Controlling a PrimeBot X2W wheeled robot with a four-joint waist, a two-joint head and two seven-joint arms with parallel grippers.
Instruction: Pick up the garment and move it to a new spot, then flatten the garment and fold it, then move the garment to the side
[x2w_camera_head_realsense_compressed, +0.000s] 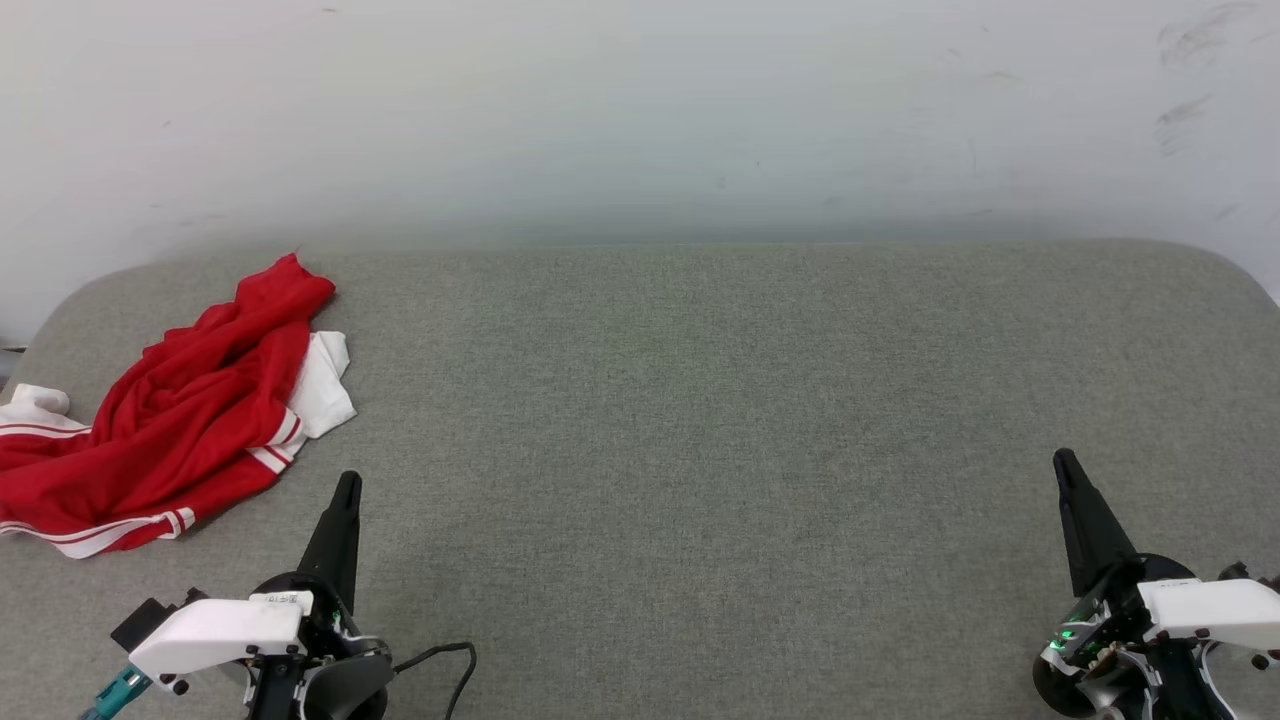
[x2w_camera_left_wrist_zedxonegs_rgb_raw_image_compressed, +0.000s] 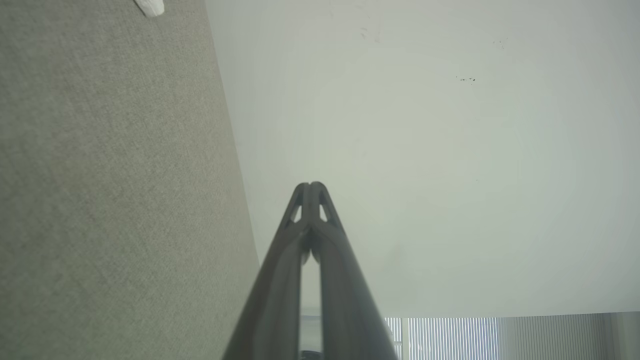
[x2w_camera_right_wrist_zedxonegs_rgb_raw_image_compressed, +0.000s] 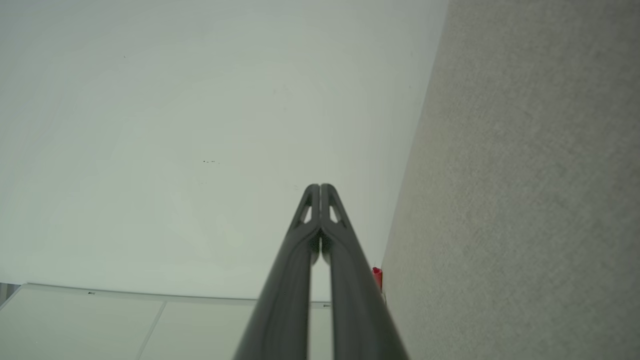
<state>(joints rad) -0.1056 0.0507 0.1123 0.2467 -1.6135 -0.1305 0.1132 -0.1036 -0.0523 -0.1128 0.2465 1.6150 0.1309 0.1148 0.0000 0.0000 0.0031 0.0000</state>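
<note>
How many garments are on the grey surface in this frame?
1. The garment lies crumpled at the left end of the grey surface, just beyond the shut left gripper. It runs past the picture's left edge, so anything under its folds is hidden.

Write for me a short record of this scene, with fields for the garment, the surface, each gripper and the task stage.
clothing: red garment with white sleeves, crumpled at the left end
support: grey fabric surface before a pale wall
left: left gripper shut, empty, beside the garment, not touching
right: right gripper shut, empty, lower right
stage: garment not yet picked up
</note>
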